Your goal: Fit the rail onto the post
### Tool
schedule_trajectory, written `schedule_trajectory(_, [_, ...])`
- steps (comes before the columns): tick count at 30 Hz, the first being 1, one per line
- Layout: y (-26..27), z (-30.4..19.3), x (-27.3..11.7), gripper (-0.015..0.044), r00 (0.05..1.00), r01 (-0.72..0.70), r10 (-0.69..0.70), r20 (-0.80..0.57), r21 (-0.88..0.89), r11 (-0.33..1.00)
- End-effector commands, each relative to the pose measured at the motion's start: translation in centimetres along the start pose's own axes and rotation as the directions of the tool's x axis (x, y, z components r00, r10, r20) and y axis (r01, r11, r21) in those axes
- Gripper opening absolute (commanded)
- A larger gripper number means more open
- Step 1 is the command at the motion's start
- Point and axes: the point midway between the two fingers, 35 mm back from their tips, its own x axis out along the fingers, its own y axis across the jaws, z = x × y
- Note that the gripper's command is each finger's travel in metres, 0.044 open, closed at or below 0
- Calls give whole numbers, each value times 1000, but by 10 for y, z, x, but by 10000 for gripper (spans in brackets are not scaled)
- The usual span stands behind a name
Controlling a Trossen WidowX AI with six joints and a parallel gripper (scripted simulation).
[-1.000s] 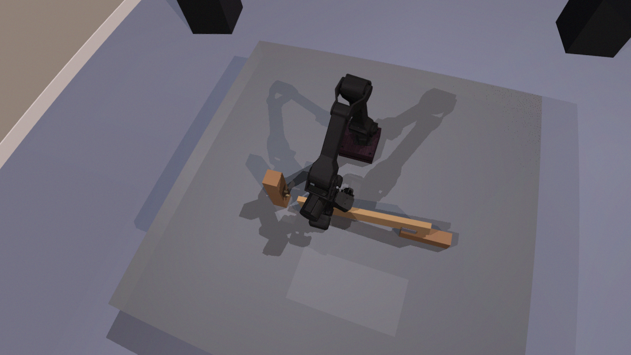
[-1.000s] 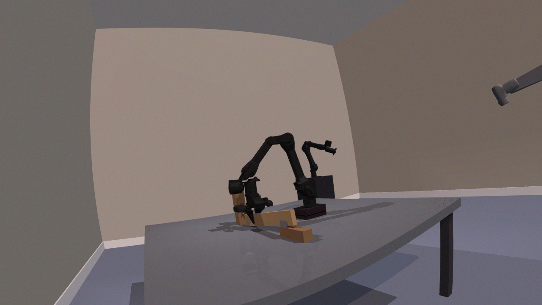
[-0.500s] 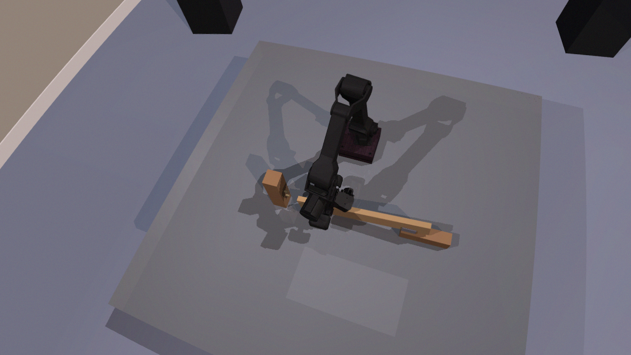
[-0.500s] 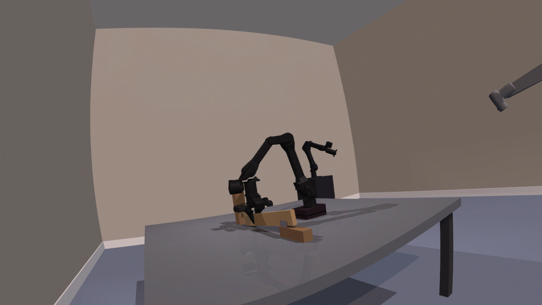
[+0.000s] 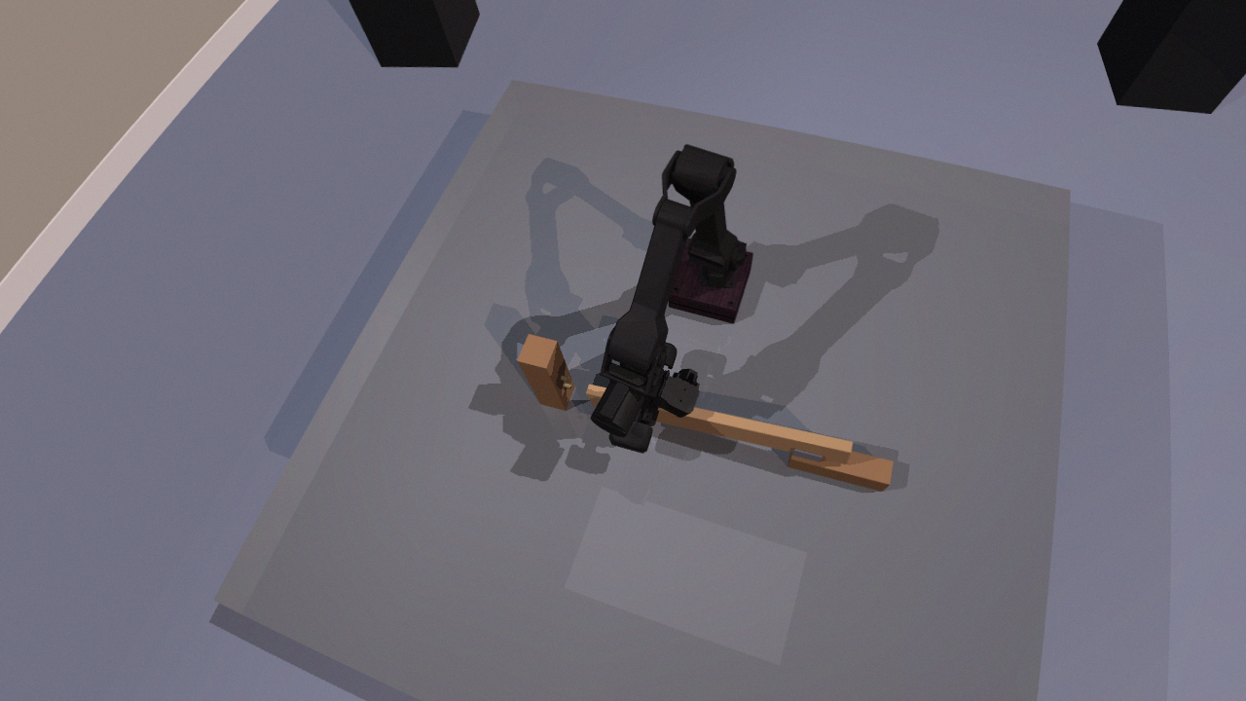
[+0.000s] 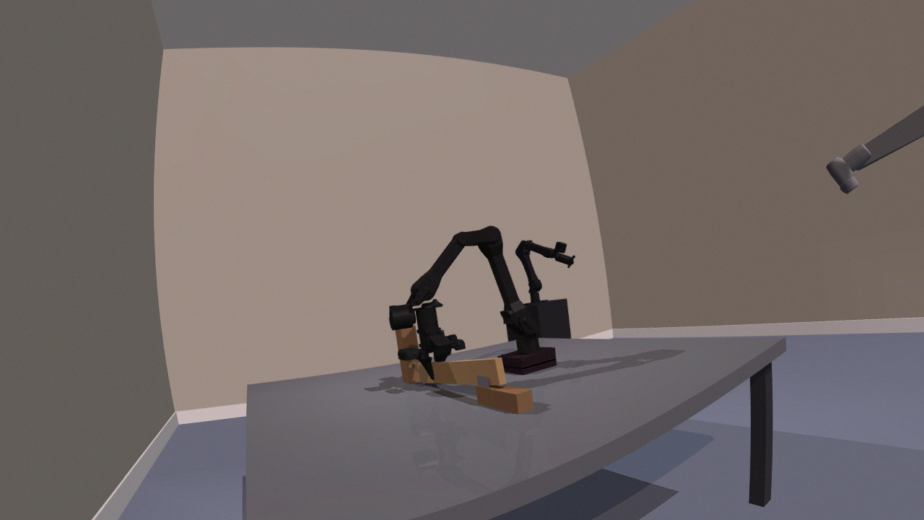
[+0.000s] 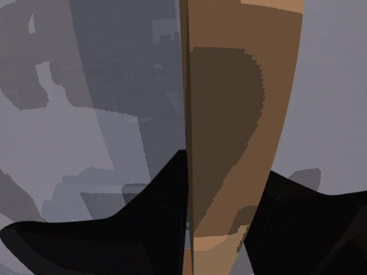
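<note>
The long wooden bed rail point(image 5: 740, 424) point(image 6: 465, 370) point(image 7: 283, 76) runs from the footboard block point(image 5: 858, 470) point(image 6: 507, 399) toward the wooden post point(image 5: 547, 379) point(image 6: 406, 339). Its far end is at the block's bracket. Its near end is low, with a small gap to the post in the top view; whether it touches the table is unclear. A peg point(image 5: 566, 384) sticks out of the post. My gripper point(image 6: 431, 371) point(image 7: 202, 156) is shut on the rail near its post end, one finger on each side. The holes in the rail's end are hidden.
The arm's dark base point(image 5: 710, 292) point(image 6: 528, 360) stands on the grey table point(image 5: 914, 349) point(image 6: 336, 439) behind the rail. A lighter rectangle point(image 5: 688, 571) shows on the tabletop in front of the rail. Another black arm point(image 6: 533, 265) stands beyond the table.
</note>
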Motion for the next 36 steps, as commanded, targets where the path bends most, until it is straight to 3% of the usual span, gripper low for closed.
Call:
schedule_trajectory(1, [-3, 0, -5, 0, 1000, 9, -9, 4, -1, 1000])
schedule_trajectory(36, [-5, 0, -22, 0, 1000, 9, -9, 4, -1, 1000])
